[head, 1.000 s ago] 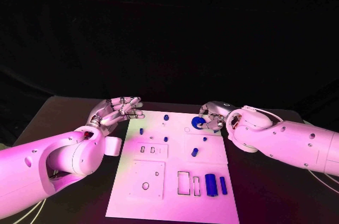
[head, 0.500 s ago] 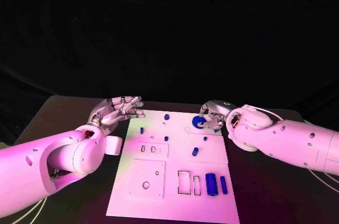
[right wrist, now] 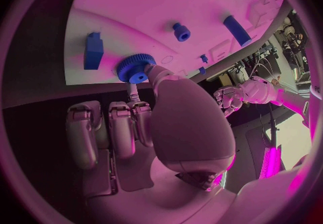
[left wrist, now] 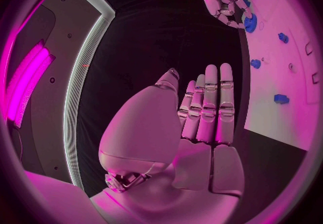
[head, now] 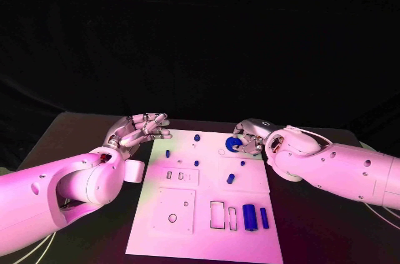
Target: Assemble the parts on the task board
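Head view first, working outward from the robot: at the near end of the task board point(head: 204, 241) lie two blue cylinders point(head: 249, 217), one thick and one slim, side by side just beside two narrow rectangular slots point(head: 217, 215). Farther up the board a short blue peg point(head: 230, 179) lies on the white surface, with smaller blue studs beyond it. At the far right corner the right hand point(head: 247, 138) holds a blue gear point(head: 234, 144), close to the board's right edge.

Right wrist view shows that hold more plainly: the thumb and a fingertip point(right wrist: 153, 73) pinch the gear point(right wrist: 135, 68) at its toothed rim, while the other fingers are curled back beside the palm. Whether the gear already touches the board cannot be told. A blue block point(right wrist: 93, 50) sits just beside it.

The left hand point(head: 139, 131) hovers off the board's far left corner, over the black table; in the left wrist view its fingers point(left wrist: 210, 106) stand straight and together, holding nothing.

The gear looks like a small, rigid plastic piece, probably light enough for a fingertip pinch. Its teeth should give some grip at the rim, whereas the smooth central hub seems likelier to slip. Holding it by opposite sides of the rim would probably keep it level and leave the underside free to seat on a post. The cylinders, being round and smooth, may roll if nudged, so they are best taken across the middle.
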{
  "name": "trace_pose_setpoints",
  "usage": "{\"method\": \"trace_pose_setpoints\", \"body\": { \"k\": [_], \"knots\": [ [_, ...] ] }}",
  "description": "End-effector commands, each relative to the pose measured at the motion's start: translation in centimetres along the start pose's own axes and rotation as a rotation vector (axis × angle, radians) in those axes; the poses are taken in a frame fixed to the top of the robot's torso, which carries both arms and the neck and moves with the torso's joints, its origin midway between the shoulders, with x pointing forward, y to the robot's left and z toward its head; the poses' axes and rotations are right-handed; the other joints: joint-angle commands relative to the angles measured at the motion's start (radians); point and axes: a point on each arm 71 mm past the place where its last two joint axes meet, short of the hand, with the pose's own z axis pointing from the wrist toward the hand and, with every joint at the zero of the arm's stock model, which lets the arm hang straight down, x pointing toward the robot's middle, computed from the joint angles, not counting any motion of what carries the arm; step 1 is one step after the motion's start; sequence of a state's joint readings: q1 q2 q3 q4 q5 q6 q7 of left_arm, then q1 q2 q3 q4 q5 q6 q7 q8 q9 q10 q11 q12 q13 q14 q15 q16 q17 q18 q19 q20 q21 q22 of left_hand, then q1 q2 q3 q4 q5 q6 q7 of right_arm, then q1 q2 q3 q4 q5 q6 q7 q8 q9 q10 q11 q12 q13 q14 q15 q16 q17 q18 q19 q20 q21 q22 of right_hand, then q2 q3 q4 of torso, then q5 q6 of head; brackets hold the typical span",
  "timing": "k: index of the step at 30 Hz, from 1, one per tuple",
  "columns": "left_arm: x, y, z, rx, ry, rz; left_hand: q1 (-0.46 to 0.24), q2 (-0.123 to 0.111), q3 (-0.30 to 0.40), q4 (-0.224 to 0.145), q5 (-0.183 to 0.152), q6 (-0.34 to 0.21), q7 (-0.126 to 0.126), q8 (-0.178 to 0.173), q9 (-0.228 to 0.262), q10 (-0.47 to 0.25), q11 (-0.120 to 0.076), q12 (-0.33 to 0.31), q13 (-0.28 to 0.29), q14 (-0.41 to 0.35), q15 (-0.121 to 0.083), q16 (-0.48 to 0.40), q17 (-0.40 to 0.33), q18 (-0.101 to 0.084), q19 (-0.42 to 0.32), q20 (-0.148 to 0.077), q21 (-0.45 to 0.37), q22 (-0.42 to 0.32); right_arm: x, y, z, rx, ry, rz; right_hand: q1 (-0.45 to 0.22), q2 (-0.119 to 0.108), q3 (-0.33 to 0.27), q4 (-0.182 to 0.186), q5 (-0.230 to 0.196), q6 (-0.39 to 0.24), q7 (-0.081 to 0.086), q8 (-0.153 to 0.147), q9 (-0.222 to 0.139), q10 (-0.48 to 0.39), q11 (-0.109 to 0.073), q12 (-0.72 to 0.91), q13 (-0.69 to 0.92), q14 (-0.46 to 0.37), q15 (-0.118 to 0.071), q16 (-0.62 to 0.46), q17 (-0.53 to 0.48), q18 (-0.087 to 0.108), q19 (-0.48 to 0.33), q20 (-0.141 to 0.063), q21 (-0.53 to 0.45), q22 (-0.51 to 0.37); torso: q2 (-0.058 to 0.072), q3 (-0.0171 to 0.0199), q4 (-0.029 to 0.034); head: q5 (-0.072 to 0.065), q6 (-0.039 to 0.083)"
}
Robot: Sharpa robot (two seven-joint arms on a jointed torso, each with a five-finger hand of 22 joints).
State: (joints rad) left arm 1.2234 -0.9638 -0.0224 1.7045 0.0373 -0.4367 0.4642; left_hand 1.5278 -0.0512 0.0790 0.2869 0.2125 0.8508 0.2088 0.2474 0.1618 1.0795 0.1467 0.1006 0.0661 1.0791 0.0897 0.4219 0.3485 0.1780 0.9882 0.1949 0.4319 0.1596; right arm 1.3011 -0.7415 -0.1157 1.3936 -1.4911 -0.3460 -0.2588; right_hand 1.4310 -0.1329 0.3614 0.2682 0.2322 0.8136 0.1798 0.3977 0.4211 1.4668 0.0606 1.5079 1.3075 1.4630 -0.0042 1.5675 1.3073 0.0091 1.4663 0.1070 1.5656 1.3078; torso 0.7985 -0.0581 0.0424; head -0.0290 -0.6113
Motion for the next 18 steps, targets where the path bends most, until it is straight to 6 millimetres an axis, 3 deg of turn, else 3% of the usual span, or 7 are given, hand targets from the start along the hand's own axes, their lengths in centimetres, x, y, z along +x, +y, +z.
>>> {"method": "trace_pose_setpoints", "body": {
  "k": [1, 11, 18],
  "knots": [
    [0.3, -0.1, 0.1, 0.006, 0.021, -0.012, 0.005, 0.001, 0.006, 0.002, -0.003, 0.002, 0.005, -0.003, -0.001, 0.003, 0.006, -0.006, 0.001, -0.001, 0.004, -0.002, 0.001, 0.004, 0.0, 0.001, 0.007, 0.0, -0.5, 1.1, -0.2, -0.065, -0.093, -0.047, -0.021, -0.003, 0.01, 0.004, -0.014, 0.073, -0.044, -0.009, -0.004, 0.041, -0.005, 0.0, 0.187, 0.108, -0.006, 0.003, 0.264, -0.008, 0.102, -0.008, 0.003, 0.26, -0.001, -0.0006, -0.001, 0.002, 0.002],
    [0.3, -0.1, 0.1, 0.005, 0.022, -0.012, 0.005, 0.001, 0.006, 0.002, -0.003, 0.002, 0.005, -0.003, -0.001, 0.003, 0.006, -0.006, 0.001, -0.001, 0.004, -0.002, 0.001, 0.004, 0.0, 0.001, 0.007, 0.0, -1.3, 5.1, -1.0, -0.181, -0.198, -0.088, -0.023, -0.007, 0.024, -0.001, -0.005, 0.085, -0.048, -0.012, -0.005, 0.047, -0.007, 0.005, 0.194, 0.108, -0.007, 0.003, 0.264, -0.009, 0.104, -0.008, 0.005, 0.263, -0.001, -0.0012, 0.0003, 0.006, 0.004],
    [0.4, -0.1, 0.1, 0.004, 0.026, -0.014, 0.005, 0.001, 0.008, 0.002, -0.003, 0.002, 0.006, -0.004, -0.001, 0.004, 0.007, -0.008, 0.001, -0.002, 0.005, -0.003, 0.003, 0.004, 0.0, 0.001, 0.007, 0.0, -0.9, 8.8, -0.3, -0.254, -0.206, -0.096, -0.023, -0.007, 0.027, -0.002, -0.004, 0.088, -0.048, -0.013, -0.005, 0.048, -0.008, 0.006, 0.195, 0.108, -0.008, 0.003, 0.264, -0.009, 0.104, -0.008, 0.005, 0.263, 0.0, -0.0025, 0.0018, 0.005, 0.003]
  ]
}}
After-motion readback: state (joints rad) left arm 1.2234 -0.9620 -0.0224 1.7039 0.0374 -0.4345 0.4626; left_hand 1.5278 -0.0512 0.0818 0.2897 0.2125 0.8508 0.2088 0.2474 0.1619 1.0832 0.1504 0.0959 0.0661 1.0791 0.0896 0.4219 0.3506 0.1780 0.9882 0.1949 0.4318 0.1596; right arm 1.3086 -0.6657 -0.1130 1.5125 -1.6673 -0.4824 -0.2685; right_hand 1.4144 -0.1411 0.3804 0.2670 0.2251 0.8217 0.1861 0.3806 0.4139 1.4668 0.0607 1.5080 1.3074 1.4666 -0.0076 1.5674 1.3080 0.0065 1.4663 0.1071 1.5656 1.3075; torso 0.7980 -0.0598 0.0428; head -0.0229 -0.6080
